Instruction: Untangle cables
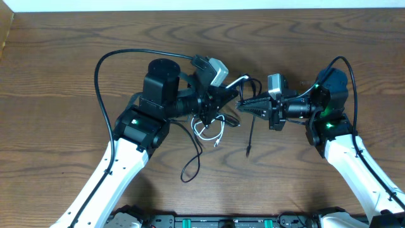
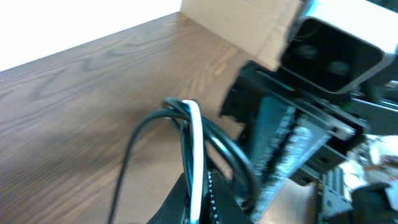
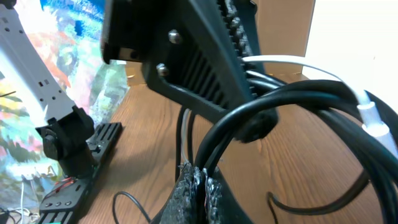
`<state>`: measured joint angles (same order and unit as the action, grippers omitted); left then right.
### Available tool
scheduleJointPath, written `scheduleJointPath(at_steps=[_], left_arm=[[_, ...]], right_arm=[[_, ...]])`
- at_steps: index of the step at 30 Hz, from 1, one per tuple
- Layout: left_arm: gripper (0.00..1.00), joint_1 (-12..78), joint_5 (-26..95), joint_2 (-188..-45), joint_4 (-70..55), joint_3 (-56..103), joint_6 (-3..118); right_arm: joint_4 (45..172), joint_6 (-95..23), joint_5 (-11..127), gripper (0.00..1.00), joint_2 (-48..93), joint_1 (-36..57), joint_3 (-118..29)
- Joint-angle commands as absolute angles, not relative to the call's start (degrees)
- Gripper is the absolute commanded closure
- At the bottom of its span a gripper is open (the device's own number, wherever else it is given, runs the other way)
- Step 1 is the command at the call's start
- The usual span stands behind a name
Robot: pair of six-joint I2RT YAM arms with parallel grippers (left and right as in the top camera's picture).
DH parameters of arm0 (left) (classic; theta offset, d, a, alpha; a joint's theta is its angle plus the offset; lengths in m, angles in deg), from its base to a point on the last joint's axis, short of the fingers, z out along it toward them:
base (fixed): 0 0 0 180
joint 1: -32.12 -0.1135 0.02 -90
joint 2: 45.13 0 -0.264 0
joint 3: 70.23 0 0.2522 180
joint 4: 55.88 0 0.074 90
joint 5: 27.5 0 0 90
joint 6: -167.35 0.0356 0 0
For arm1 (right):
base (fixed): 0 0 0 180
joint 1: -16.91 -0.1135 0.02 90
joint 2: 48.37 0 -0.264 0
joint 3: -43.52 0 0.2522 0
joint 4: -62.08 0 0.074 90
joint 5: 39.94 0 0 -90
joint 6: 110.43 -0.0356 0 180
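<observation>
The cables form a small tangle of thin black cords and one white cord at the table's middle, between my two grippers. My left gripper comes in from the left and is shut on the white cable, with black cables looping beside it. My right gripper faces it from the right, tips almost touching the left one. In the right wrist view my right gripper is shut next to black cables that arch up past the left gripper. A white plug shows at the right.
One black cord trails toward the table's front, ending in a small plug. Another black loop lies front-left of the tangle. The thicker arm cables arc over the wooden table. A pale box stands beyond it.
</observation>
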<state>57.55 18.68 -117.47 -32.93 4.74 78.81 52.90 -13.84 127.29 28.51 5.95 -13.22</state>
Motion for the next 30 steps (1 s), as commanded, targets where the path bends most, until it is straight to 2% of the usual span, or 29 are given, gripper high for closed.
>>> scheduleJointPath(at_steps=[1, 4, 8, 17, 25, 30], left_arm=[[0.92, 56.5, 26.2, -117.7, -32.3, 5.6, 78.5], [0.92, 56.2, 35.5, -117.7, -29.5, 5.6, 78.5], [0.92, 56.2, 54.6, -117.9, -22.3, 5.6, 78.5], [0.92, 56.2, 76.4, -118.0, -10.0, 5.6, 78.5], [0.92, 56.2, 88.9, -118.0, -5.2, 5.6, 74.0], [0.92, 56.2, 84.5, -118.0, -5.5, 5.6, 72.4]], right_arm=[[52.9, -12.8, 128.1, 0.99, 28.8, 5.9, -13.3], [51.9, -12.8, 131.2, 0.99, 28.8, 6.6, -13.3], [46.9, -13.1, 139.3, 0.99, 28.8, 8.9, -13.3], [44.8, -28.3, 133.8, 0.99, 28.8, 14.5, -13.3], [49.1, -41.2, 124.3, 0.99, 28.8, 19.3, -13.3], [53.6, -41.2, 122.0, 0.99, 28.8, 20.9, -13.3]])
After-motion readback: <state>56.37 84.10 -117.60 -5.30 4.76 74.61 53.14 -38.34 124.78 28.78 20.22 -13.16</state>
